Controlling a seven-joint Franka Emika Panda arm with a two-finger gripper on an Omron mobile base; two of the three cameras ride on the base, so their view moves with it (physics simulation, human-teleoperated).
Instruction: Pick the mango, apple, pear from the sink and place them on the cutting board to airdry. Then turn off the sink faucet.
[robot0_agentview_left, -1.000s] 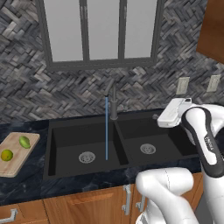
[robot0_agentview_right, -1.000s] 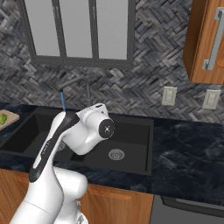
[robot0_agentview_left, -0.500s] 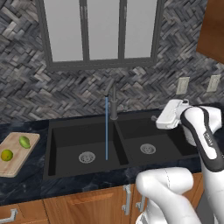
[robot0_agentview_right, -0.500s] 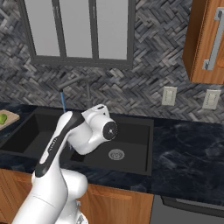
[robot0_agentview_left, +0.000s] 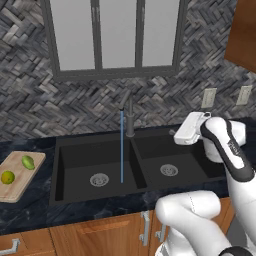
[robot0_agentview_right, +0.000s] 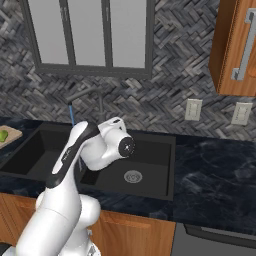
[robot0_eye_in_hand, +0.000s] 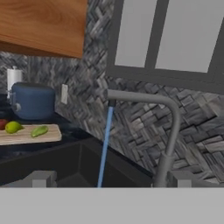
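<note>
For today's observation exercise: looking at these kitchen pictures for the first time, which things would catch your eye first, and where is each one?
The thin blue stream of water falling from the sink faucet into the left basin of the black sink stands out first. Next comes the white arm, its open gripper raised over the right basin. At far left, the cutting board holds green and yellow-green fruit, and the hand view shows a red one there too.

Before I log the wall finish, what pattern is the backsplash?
Grey herringbone stone tiles on the backsplash, clearest in the left base view.

Water running from sink faucet (robot0_agentview_right: 98, 98) into sink (robot0_agentview_right: 150, 165); arm over basin.
</note>
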